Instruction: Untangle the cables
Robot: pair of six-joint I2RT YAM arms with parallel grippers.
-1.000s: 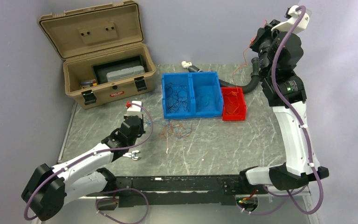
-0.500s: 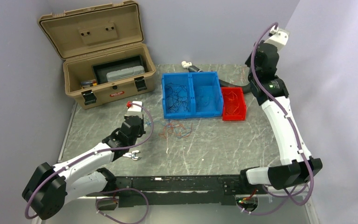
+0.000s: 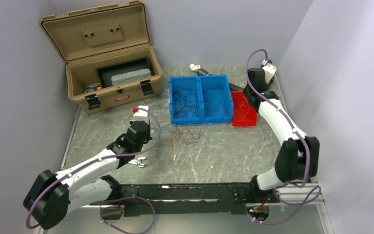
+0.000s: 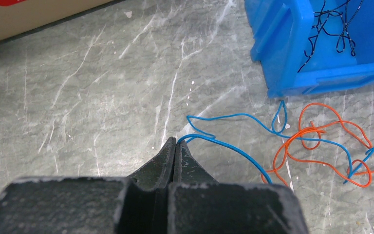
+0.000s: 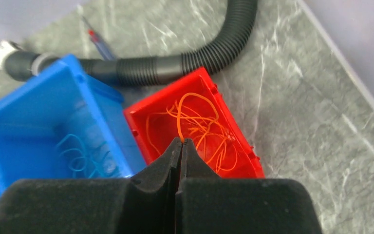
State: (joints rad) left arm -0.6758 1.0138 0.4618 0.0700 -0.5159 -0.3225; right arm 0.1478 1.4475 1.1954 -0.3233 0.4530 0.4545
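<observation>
Above red bin (image 5: 203, 74), right gripper (image 5: 180, 142), lower than before, tight around orange cable (image 5: 195, 109).

- I work on a grey stone-look tabletop (image 3: 224, 151) with white veins running through it.
- Plain pale lilac walls close in on me: back wall (image 3: 199, 29), left wall (image 3: 9, 97), right wall (image 3: 350, 97).
- Soft, even light covers the whole surface.

Open tan case (image 3: 95, 36) rear left, blue two-compartment bin (image 3: 200, 117), red bin (image 3: 244, 122) just beside it, black corrugated hose (image 5: 175, 66) behind
</observation>
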